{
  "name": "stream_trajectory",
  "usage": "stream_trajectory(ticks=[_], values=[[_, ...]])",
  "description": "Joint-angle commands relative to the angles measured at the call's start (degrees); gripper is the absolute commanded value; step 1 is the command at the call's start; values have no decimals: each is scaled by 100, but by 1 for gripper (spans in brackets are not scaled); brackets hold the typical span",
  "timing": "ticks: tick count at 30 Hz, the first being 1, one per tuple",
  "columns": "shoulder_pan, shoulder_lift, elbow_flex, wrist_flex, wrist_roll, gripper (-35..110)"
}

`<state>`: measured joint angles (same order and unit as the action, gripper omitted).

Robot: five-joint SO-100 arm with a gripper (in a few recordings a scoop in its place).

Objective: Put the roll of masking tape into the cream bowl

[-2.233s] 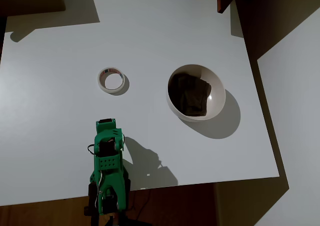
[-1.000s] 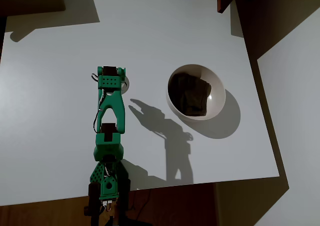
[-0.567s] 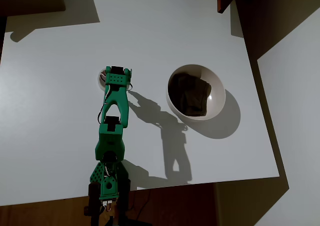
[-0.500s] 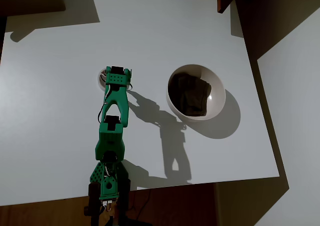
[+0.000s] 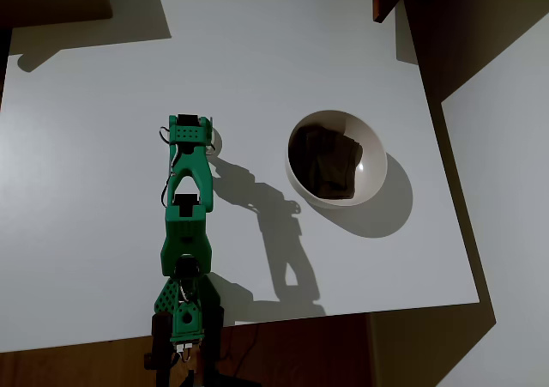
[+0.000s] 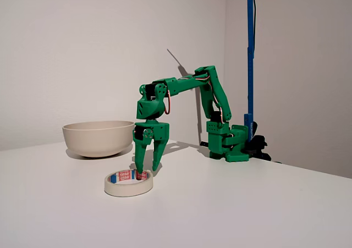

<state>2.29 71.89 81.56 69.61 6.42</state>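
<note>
Masking tape [image 6: 128, 183] (core reads "tesa") lies flat; hand [image 6: 146, 170] apart over it.

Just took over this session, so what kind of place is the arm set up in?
Likely a bare test bench in a plain room: a white table against blank walls, a blue pole behind the arm, and just the roll of masking tape and the cream bowl with a dark folded cloth in it.
</note>
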Motion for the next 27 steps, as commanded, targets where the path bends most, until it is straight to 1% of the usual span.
stream_trajectory(ticks=[1, 13, 15, 16, 17, 27], values=[[18, 105, -272, -53, 79, 13], [-35, -325, -272, -334, 97, 12], [-62, -343, -272, -360, 70, 10], [-79, -343, -272, -369, 53, 4], [-88, -334, -272, -378, 53, -8], [-97, 105, -272, -325, 202, -8]])
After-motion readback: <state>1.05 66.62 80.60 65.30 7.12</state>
